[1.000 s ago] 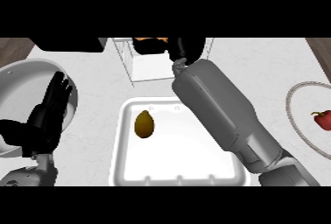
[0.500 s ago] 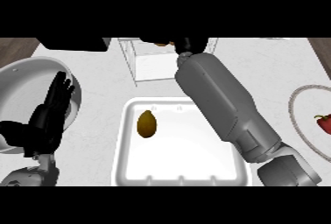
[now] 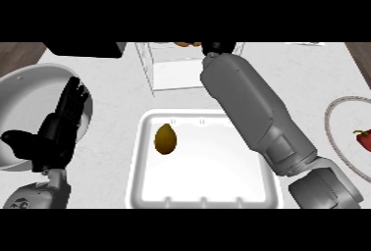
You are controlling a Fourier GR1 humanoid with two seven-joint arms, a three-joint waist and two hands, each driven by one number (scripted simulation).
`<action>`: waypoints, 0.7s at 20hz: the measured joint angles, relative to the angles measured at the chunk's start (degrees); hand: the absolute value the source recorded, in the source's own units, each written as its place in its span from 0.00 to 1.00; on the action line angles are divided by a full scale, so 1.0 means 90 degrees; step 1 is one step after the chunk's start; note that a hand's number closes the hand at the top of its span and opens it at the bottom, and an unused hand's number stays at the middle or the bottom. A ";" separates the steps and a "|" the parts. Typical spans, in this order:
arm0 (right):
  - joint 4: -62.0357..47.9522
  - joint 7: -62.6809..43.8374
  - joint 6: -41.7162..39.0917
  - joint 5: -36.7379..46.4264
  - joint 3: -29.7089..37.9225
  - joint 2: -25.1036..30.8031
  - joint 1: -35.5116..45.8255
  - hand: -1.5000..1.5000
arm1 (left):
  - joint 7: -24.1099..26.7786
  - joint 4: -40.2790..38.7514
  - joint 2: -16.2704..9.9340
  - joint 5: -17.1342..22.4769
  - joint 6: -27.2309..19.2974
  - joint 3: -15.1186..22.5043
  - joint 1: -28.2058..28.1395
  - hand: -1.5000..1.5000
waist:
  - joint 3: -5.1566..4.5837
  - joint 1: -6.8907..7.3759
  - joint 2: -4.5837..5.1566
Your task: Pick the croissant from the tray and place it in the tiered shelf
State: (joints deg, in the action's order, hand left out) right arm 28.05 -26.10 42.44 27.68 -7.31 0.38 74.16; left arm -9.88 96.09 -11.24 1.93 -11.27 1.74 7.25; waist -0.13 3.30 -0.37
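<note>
A brown sliver of the croissant (image 3: 186, 44) shows at the picture's top edge, over the white tiered shelf (image 3: 174, 73). My right hand (image 3: 218, 48) is beside it at the end of the long grey forearm, curled round it and largely cut off by the edge. The white tray (image 3: 206, 196) lies in the middle below the shelf, and an olive-brown oval item (image 3: 166, 139) lies in its left half. At the left, my left hand (image 3: 56, 132) rests open, fingers up.
A large white round bowl (image 3: 22, 93) lies at the left, partly behind my left hand. A plate (image 3: 334, 127) carrying a red pepper (image 3: 362, 140) is at the right edge. A black block (image 3: 83, 49) sits at the top left.
My right arm has stretched farther away towards the shelf, and the croissant went with the hand up to the picture's top edge. The left hand stayed put.
</note>
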 measured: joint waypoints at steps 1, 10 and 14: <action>-0.0037 0.0178 -0.0028 -0.0086 0.0082 -0.0010 0.0028 0.00 | -0.0013 0.0011 -0.0034 -0.0003 0.0018 -0.0029 -0.0024 0.50 | 0.0001 -0.0013 0.0002; -0.0086 0.1232 0.0210 -0.0748 0.0829 0.0118 0.0216 0.00 | 0.0103 -0.0126 -0.0043 0.0012 0.0055 -0.0238 -0.0066 0.50 | 0.0010 -0.0160 0.0078; 0.0197 0.0964 0.0349 -0.0807 0.0925 0.0169 0.0101 0.00 | 0.0095 -0.0099 -0.0029 0.0025 0.0041 -0.0317 -0.0157 0.50 | -0.0012 -0.0236 0.0076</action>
State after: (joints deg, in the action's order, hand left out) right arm 29.82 -17.42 45.58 20.42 1.01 1.90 75.06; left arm -9.02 95.20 -11.49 2.15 -10.90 -1.12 5.83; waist -0.24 1.17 0.31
